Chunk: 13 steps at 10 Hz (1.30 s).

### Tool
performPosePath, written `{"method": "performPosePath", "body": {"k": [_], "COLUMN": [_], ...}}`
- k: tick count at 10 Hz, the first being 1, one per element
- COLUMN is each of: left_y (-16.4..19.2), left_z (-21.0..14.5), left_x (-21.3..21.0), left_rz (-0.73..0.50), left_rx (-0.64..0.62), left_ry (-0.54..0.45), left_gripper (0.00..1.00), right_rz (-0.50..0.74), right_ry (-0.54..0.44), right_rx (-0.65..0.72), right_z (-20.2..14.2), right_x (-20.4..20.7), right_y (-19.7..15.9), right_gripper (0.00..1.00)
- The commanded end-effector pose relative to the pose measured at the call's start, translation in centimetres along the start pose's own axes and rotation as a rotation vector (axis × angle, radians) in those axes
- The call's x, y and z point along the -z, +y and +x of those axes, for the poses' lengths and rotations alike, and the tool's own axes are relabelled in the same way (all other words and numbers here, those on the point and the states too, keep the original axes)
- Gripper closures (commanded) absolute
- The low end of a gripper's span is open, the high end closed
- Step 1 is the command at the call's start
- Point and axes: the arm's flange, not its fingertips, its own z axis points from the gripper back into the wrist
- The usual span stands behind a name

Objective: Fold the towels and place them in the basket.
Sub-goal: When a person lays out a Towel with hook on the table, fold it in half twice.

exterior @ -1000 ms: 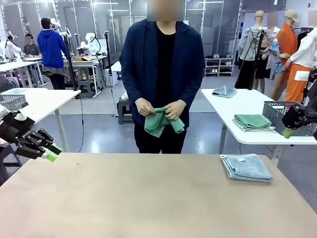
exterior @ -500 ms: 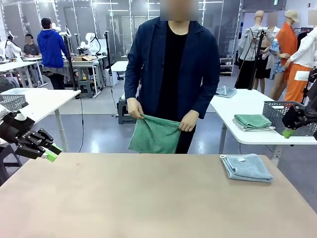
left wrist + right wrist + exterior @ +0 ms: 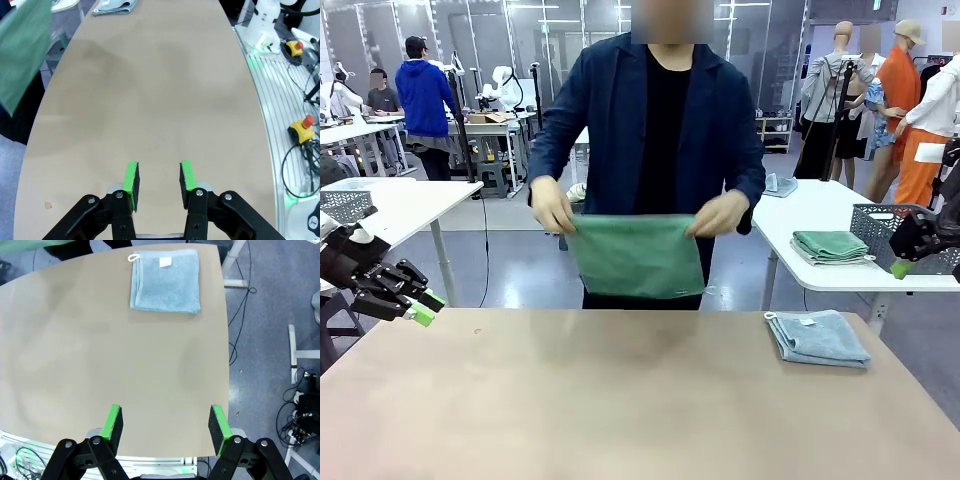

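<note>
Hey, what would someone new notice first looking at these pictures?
A person at the far side holds a green towel spread by its top corners above the far edge of the table. A folded grey-blue towel lies on its right part. The left gripper and right gripper are open, holding nothing.

fingers (image 3: pixel 131 181): black with green pads, rising from the bottom edge, parted, nothing between them, over bare tabletop (image 3: pixel 150 90)
green towel (image 3: pixel 20 55): upper left, beyond the tabletop's edge, blurred
grey-blue towel (image 3: pixel 116 6): folded, lying at the tabletop's far end
right side: white robot base (image 3: pixel 265 27), yellow emergency-stop box (image 3: pixel 302 129) with red button, black cables (image 3: pixel 295 165)
</note>
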Motion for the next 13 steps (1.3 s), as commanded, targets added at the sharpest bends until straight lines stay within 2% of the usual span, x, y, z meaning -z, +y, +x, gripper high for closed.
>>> {"method": "performPosePath", "body": {"k": [1,9,10,12,13], "left_y": [-0.01,-0.01,0.0,0.14,0.12], "left_z": [0.07,0.07,0.0,0.0,0.0], "left_x": [-0.09,-0.09,0.0,-0.39,-0.51], "left_rz": [0.001,0.001,0.0,0.013,0.018], "left_rx": [0.004,0.004,0.0,0.0,0.0], "left_ry": [-0.006,-0.006,0.0,-0.01,-0.016], "left_gripper": [0.56,0.56,0.47,0.27,0.31], "right_rz": [-0.001,-0.001,0.0,0.01,0.01], "right_ry": [0.008,0.008,0.0,-0.007,-0.006], "right_rx": [0.01,0.01,0.0,-0.01,-0.019], "right_z": [0.06,0.06,0.0,0.18,0.2], "right_x": [-0.27,-0.27,0.0,-0.31,-0.37], "right_y": [0.07,0.07,0.0,0.03,0.1], "right_gripper": [0.14,0.14,0.0,0.0,0.0]}}
